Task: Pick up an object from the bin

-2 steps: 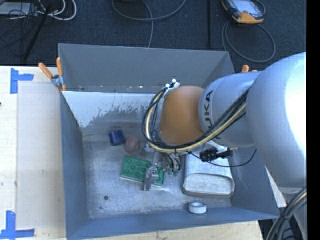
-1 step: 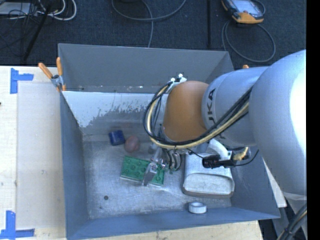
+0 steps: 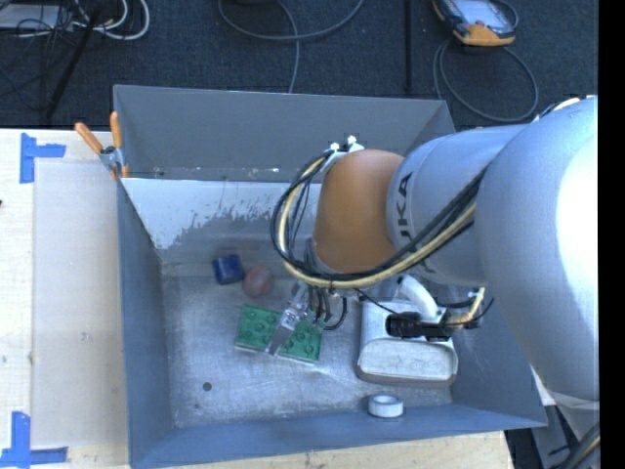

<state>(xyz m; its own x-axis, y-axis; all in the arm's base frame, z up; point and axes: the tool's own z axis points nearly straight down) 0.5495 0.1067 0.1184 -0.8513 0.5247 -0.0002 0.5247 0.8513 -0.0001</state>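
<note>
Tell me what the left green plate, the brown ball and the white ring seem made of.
Left green plate: likely moulded hard plastic, going by the rows of studs and the even colour. Brown ball: dull, matt surface, perhaps rubber or foam; the look leaves it open. White ring: smooth and pale, perhaps a tape roll or plastic; cannot tell which.

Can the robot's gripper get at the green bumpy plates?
Probably yes. The gripper is right over the green plates, and nothing else lies on top of them; the brown ball sits apart.

Robotics lab — floor cables (image 3: pixel 125 16), metal bin (image 3: pixel 244 135)
</note>
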